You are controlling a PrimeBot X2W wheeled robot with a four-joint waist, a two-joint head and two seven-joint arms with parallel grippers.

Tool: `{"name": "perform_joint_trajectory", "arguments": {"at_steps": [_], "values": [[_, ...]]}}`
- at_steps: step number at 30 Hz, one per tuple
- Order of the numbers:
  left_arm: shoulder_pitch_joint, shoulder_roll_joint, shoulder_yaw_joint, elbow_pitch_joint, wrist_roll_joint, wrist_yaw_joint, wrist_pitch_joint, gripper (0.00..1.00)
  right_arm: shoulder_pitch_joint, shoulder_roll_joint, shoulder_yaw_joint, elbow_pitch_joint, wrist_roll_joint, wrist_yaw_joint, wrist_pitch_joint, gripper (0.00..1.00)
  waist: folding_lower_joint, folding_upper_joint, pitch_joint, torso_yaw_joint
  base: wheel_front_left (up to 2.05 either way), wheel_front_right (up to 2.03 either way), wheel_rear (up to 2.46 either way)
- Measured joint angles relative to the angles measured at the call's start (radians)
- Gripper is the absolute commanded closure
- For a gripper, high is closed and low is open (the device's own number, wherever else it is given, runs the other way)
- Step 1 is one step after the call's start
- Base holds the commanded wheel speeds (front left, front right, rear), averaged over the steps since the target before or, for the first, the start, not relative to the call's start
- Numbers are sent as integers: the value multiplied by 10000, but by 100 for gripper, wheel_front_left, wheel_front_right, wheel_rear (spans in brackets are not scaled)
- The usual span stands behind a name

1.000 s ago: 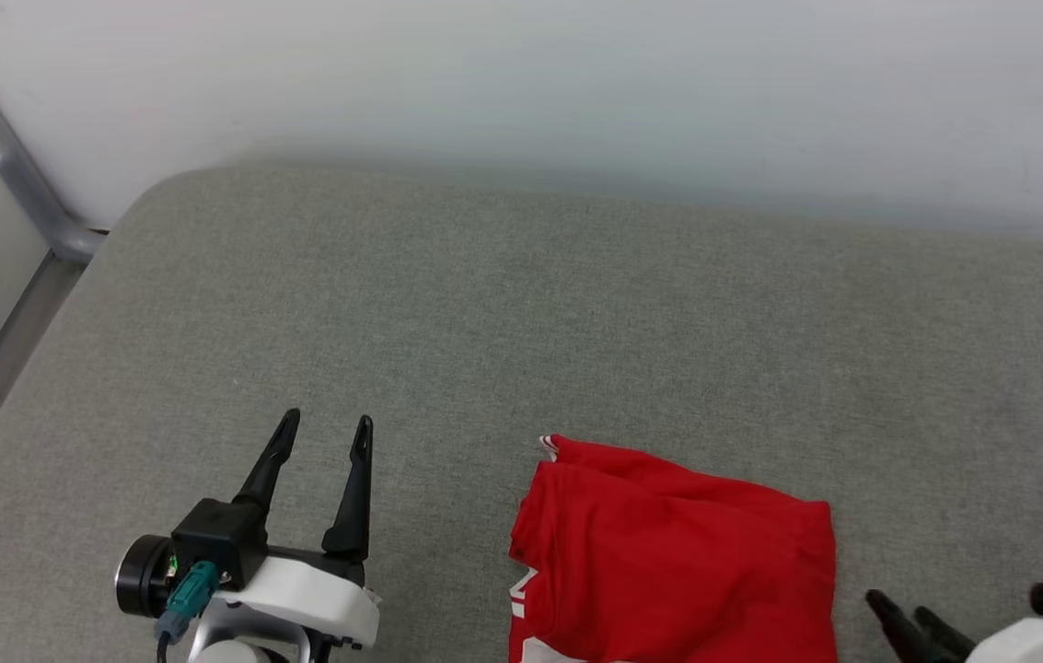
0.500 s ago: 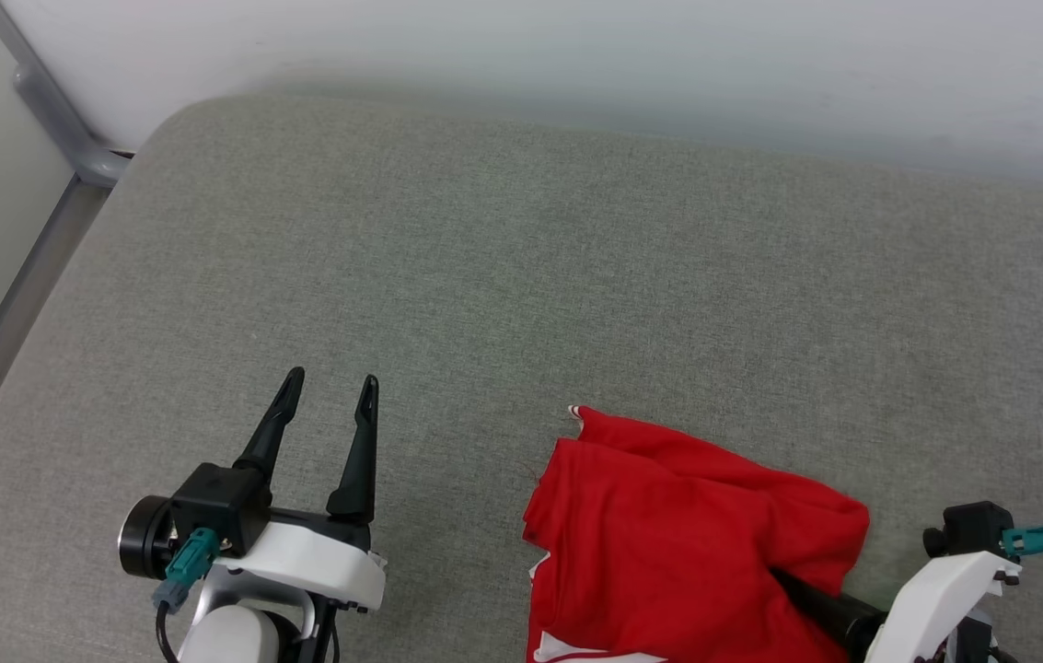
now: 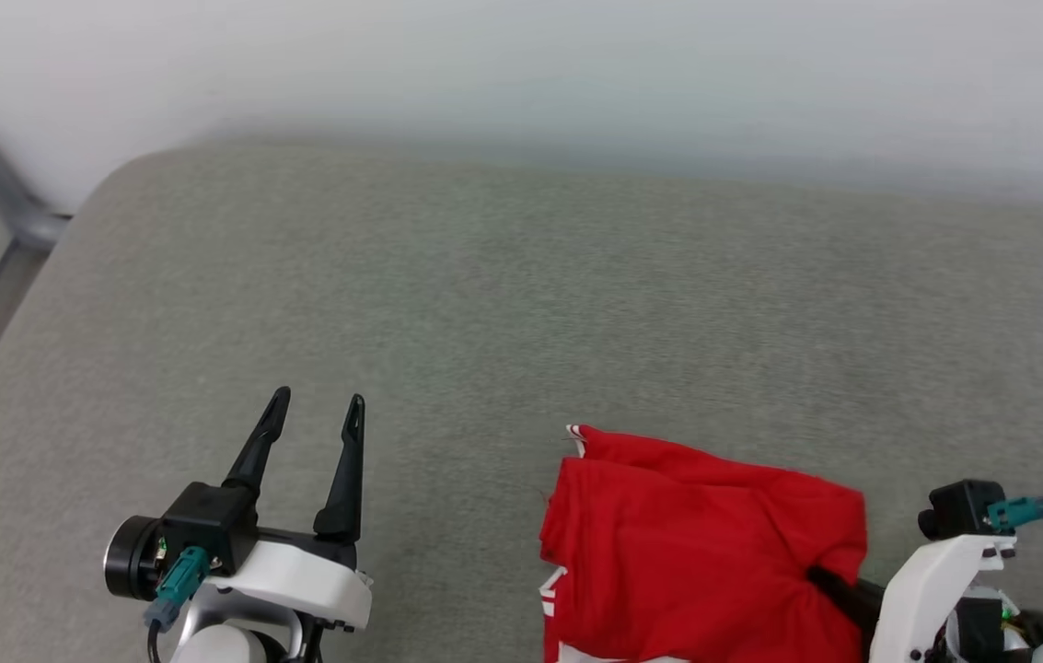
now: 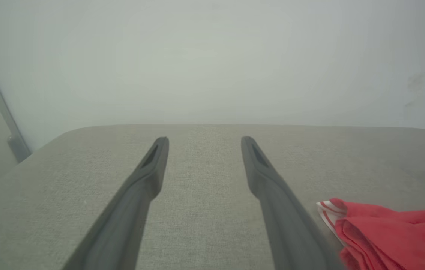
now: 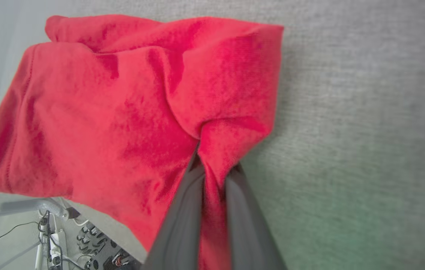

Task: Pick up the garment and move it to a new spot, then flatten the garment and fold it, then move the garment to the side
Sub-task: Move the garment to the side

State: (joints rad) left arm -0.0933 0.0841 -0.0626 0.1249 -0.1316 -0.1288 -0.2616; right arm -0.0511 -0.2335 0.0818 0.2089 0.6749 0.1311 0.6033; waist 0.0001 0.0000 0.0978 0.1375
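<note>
Left gripper [image 3: 318, 398]: fingers apart, empty, hovering above bare grey fabric-covered counter [image 3: 521, 304], lower left. Garment [image 3: 696, 543]: red, bunched, lying on counter right of centre, near front edge. Right gripper [image 5: 216, 165]: fingers pinched together on garment's right edge fold.

Lighting even and diffuse, moderately bright — no glare. Head view soft throughout; wall [image 3: 521, 64] and far edge of the grey surface [image 3: 521, 276] smear together. Left wrist view hazy, low contrast; left gripper [image 4: 203, 139] blurs toward the lens. Right wrist view crisper on the garment [image 5: 103, 112], its folds softly shaded — faint green cast on the grey surface at lower right.
</note>
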Motion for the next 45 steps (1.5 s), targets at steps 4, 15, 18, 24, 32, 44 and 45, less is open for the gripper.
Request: {"name": "perform_joint_trajectory", "arguments": {"at_steps": [4,15,18,24,32,44,45], "values": [[170,-10,-12,-188,48,-2,-2,0,-114,-337,-125,-309,-945,0,245,100,0,0,-117,-746,0,0,0],[-167,357,-182,-1034,150,-6,-13,0,-1401,-495,-242,-922,-2282,0,566,100,0,0,460,-3411,0,0,0],[-388,698,-267,-1258,159,-6,-13,0,-1993,-537,-159,-748,-2456,0,345,100,0,0,868,-4086,0,0,0],[-1193,1369,-853,-1524,-36,-8,59,0,-3335,-888,-407,-23,-2778,0,-282,100,1,0,2118,-4903,0,0,0],[-2497,2240,-1411,-2203,-50,-21,399,0,-5032,-1467,-1442,853,-3446,2,-941,100,2,0,3923,-5159,0,0,0],[-3300,2813,-1526,-3375,-48,-21,755,0,-6493,-2128,-3427,2025,-4096,4,-1496,100,2,0,5876,-4717,0,0,0],[-3331,2832,-1553,-3444,-48,-21,782,0,-6602,-2219,-3591,2209,-4117,4,-1559,100,2,0,5975,-4659,0,0,0]]}}
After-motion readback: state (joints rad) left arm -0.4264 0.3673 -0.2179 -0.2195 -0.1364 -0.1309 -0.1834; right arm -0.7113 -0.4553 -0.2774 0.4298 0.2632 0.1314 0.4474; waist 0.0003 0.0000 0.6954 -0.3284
